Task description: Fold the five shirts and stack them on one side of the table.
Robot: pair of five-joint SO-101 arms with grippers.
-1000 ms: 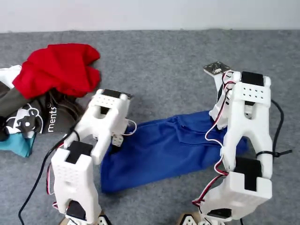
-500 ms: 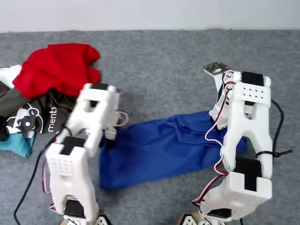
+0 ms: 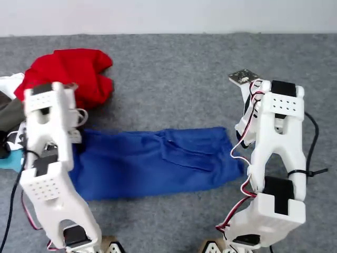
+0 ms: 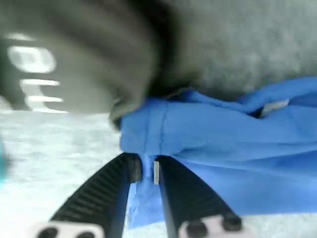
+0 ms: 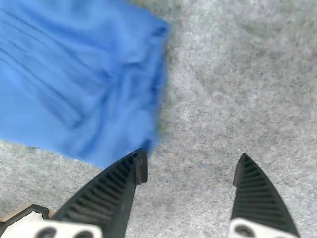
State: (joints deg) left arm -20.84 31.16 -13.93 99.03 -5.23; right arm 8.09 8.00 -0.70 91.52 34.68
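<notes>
Holds one end of the long blue fabric shirt [image 3: 152,163] in the clenched left pincer [image 4: 145,166]. Runs lengthwise across the grey felt worktop [image 3: 184,68], far end just beside the released right pincer [image 5: 192,157].

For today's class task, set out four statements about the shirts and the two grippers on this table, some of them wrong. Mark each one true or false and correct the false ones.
1. The left gripper is shut on an edge of the blue shirt. True.
2. The right gripper is shut on the blue shirt. False: it is open with nothing between its fingers, over the bare table beside the shirt's edge.
3. The red shirt lies crumpled, not folded. True.
4. The blue shirt is folded into a small square. False: it lies stretched out long across the table between the two arms.
</notes>
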